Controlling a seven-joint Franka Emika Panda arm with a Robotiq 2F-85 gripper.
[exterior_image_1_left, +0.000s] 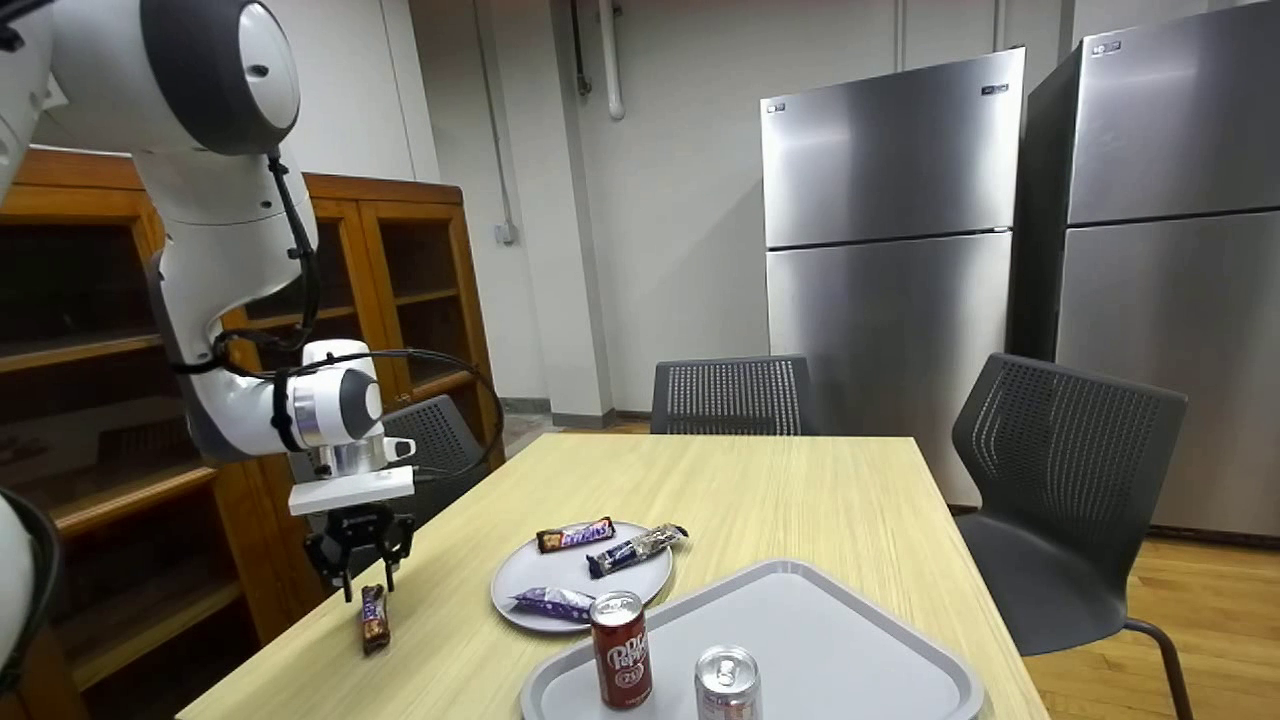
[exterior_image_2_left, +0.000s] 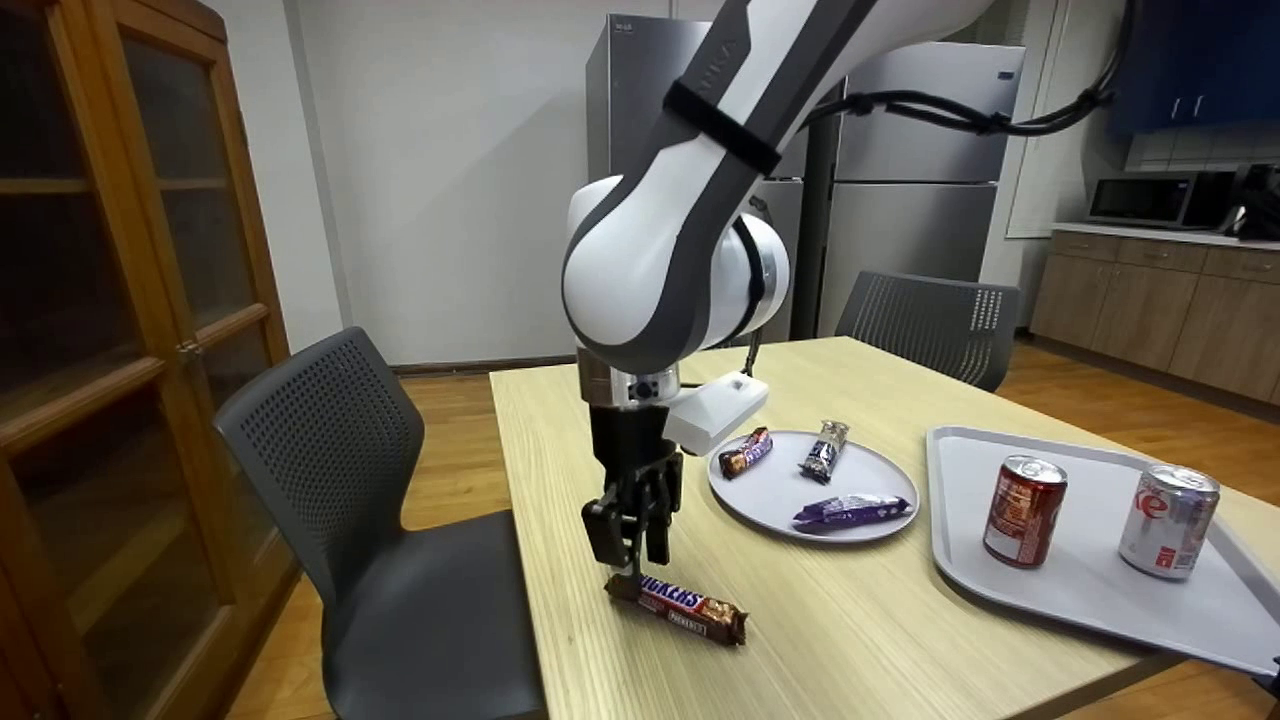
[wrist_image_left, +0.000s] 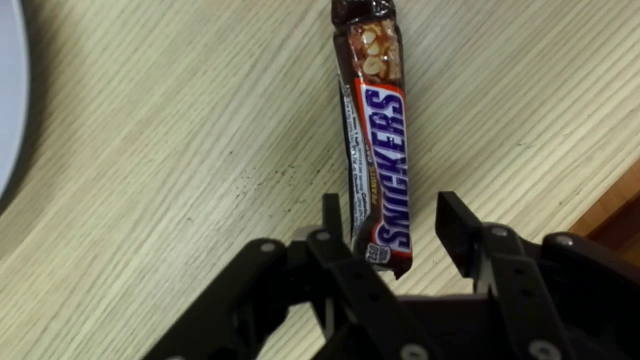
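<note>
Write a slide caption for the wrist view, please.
Open end effector flanking one end of a Snickers bar on a pale tabletop.

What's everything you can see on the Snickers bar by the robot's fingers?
The Snickers bar has a shiny brown wrapper, like plastic, with purplish letters on a white patch edged red, and pictured nuts near one end. It looks unopened and lies flat on the pale table. Its other end is at the open end effector, ungripped; I can't tell if they touch.
</note>
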